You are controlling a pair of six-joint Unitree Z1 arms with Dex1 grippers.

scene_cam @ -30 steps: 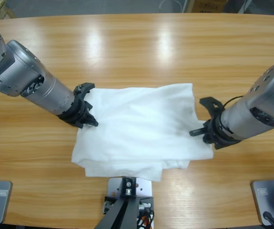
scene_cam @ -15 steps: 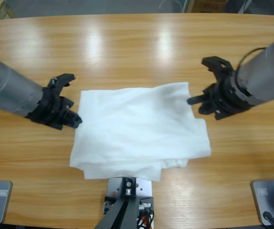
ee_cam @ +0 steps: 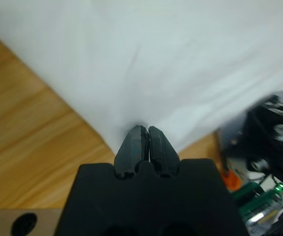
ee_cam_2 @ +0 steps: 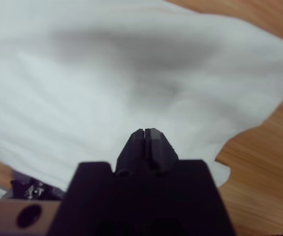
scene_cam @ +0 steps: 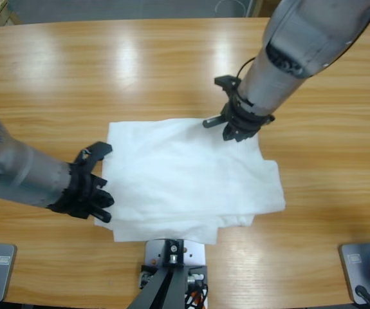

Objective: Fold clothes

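White shirt (scene_cam: 191, 177) folded on wooden table (scene_cam: 172, 71); left gripper (ee_cam: 145, 133) at 8 o'clock, right gripper (ee_cam_2: 148, 133) at 1 o'clock, jaws pressed together, grasp unclear.

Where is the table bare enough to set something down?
Bare wood runs along the table beyond the T-shirt, and to the shirt's right. Crowded: the shirt's left edge at the left pincer and its far edge at the right pincer.

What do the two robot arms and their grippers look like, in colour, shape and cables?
Both arms are smooth silver-grey cylinders. The left gripper and the right gripper are black, angular, with a bracket-like body and two narrow jaws each. A thin black cable loops beside the right arm's wrist. No markings are legible.
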